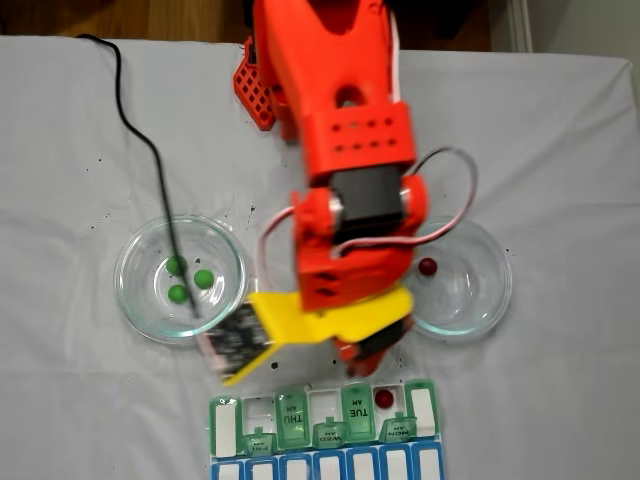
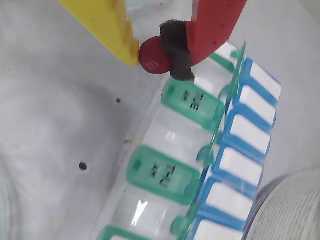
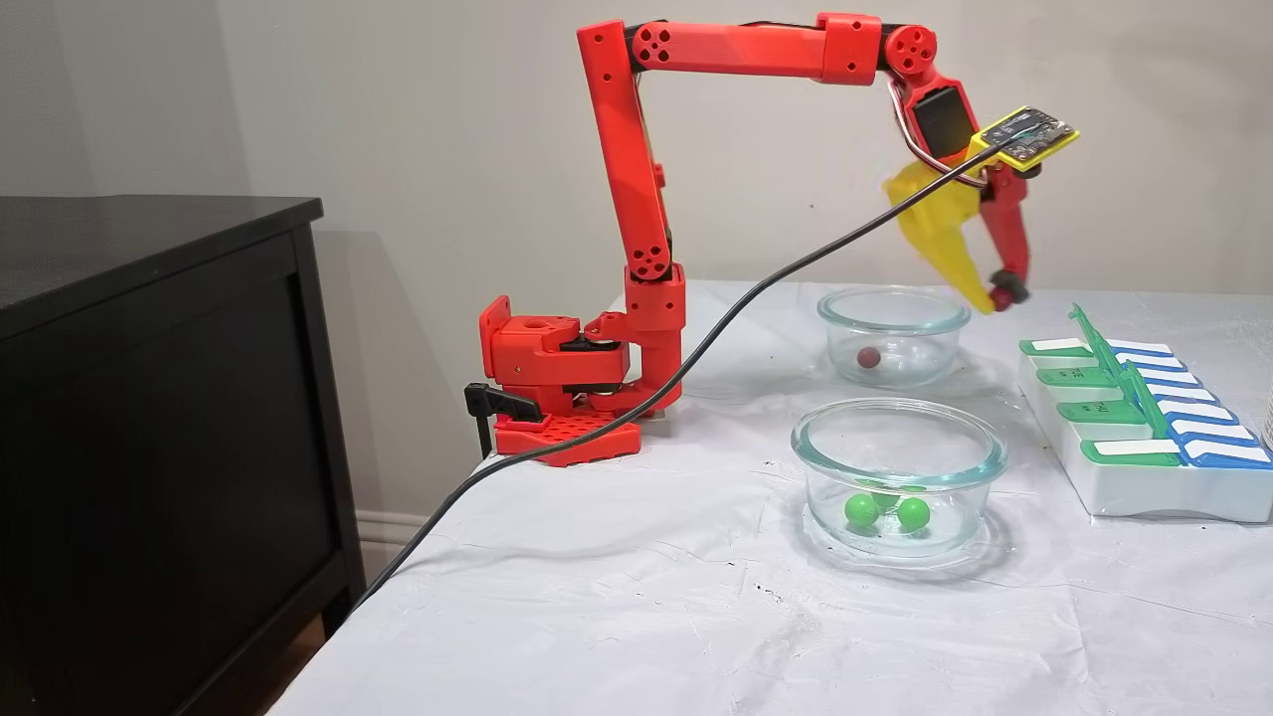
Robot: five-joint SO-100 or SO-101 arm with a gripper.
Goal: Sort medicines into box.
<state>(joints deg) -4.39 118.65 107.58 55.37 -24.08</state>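
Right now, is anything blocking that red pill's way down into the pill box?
Nothing visible does. The hand holds the red pill in the air above the pill box, and only open air shows between them. Some green lids stand raised beside open compartments.

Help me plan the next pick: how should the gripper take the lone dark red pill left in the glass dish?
Come straight down through the open top of the glass dish; its walls block any side approach. Close the fingers across the middle of the dark red pill, since a ball slips off-centre. The gripper now pinches another red pill.
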